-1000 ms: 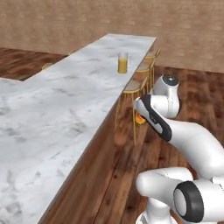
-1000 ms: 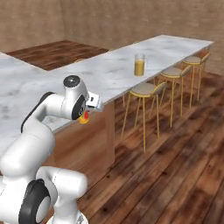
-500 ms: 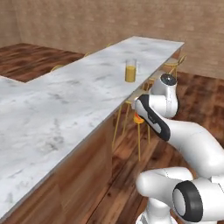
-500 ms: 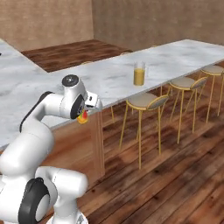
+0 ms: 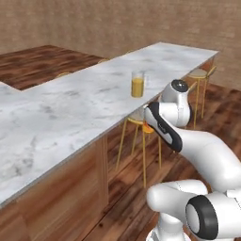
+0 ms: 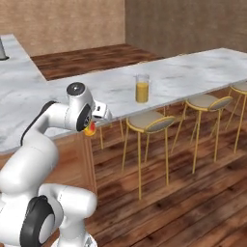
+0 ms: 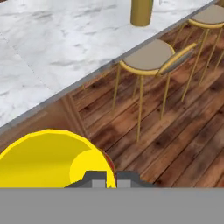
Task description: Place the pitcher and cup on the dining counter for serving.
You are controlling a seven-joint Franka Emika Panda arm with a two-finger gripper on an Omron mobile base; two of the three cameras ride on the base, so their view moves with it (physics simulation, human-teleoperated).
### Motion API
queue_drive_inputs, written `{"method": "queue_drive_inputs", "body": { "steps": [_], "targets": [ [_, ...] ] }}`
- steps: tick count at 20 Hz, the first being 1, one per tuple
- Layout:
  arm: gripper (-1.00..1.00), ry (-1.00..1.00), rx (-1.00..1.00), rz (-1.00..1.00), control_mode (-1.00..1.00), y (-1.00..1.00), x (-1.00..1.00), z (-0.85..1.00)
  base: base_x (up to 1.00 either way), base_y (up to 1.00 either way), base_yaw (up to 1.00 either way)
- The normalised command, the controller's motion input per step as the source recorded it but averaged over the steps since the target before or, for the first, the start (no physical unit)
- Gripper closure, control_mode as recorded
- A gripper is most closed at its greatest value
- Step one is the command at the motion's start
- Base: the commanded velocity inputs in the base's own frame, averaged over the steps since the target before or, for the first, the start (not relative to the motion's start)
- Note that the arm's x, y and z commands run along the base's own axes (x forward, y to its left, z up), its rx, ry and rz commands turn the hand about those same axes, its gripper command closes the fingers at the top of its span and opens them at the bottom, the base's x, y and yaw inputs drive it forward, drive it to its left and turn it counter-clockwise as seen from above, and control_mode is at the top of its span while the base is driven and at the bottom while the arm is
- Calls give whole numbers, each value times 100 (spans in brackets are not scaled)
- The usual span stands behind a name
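The pitcher [image 5: 137,84] [image 6: 142,89], a clear cylinder with amber liquid, stands upright on the dining counter [image 5: 70,108] [image 6: 193,72] near its front edge. Its base shows at the top of the hand view [image 7: 141,12]. My gripper [image 6: 92,123] [image 7: 106,179] is shut on the rim of the yellow cup [image 6: 89,129] [image 7: 48,159], held in the air in front of the counter's edge, below the slab and to the left of the pitcher. In the left base view a small part of the cup [image 5: 147,128] peeks out behind my forearm.
Yellow-framed stools with grey seats [image 6: 149,123] [image 6: 207,102] [image 7: 151,54] [image 5: 200,74] stand along the counter's front over a dark wood floor. Wooden panelling closes the counter's side below the slab [image 5: 61,188]. Brick walls stand behind.
The whole picture has shifted, so the base has moved: the counter and pitcher now sit closer and larger. The arm keeps the same pose with the cup in its grip.
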Motion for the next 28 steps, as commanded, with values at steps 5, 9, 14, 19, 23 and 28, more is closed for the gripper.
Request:
{"method": "queue_drive_inputs", "body": {
  "steps": [5,9,14,19,23,28],
  "targets": [
    [100,0,0,0,100,0,0,0,40,-99,19],
    [100,0,0,0,100,0,0,0,42,-96,15],
    [100,0,0,0,100,0,0,0,45,-88,16],
    [100,0,0,0,100,0,0,0,50,-69,21],
    [100,0,0,0,100,0,0,0,58,-33,30],
    [100,0,0,0,100,0,0,0,71,-15,34]
  ]
}}
